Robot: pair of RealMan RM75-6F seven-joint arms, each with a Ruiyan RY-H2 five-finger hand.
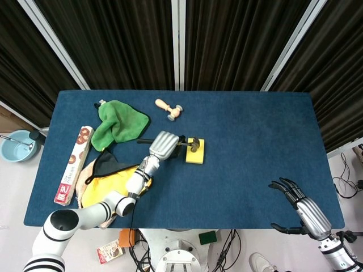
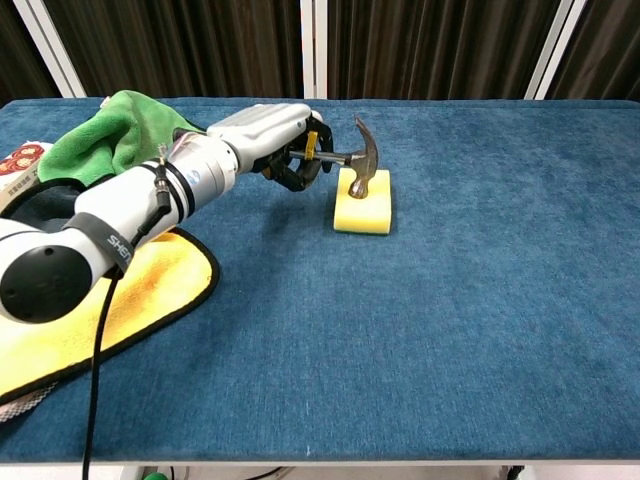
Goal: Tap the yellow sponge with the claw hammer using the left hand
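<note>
My left hand (image 1: 163,146) (image 2: 268,140) grips the handle of the claw hammer (image 2: 345,162), fingers wrapped around its yellow-and-black grip. The hammer's steel head (image 2: 362,165) (image 1: 194,145) points down and its face rests on the top of the yellow sponge (image 2: 364,203) (image 1: 196,152), which lies flat on the blue table near the middle. My right hand (image 1: 300,205) hovers open at the near right corner of the table, fingers spread, holding nothing; the chest view does not show it.
A green cloth (image 1: 116,124) (image 2: 112,145) lies behind my left arm. A yellow cloth with black trim (image 2: 90,300) (image 1: 108,178) is at the near left. A snack box (image 1: 74,164) lies along the left edge, a small wooden mallet (image 1: 169,107) at the back.
</note>
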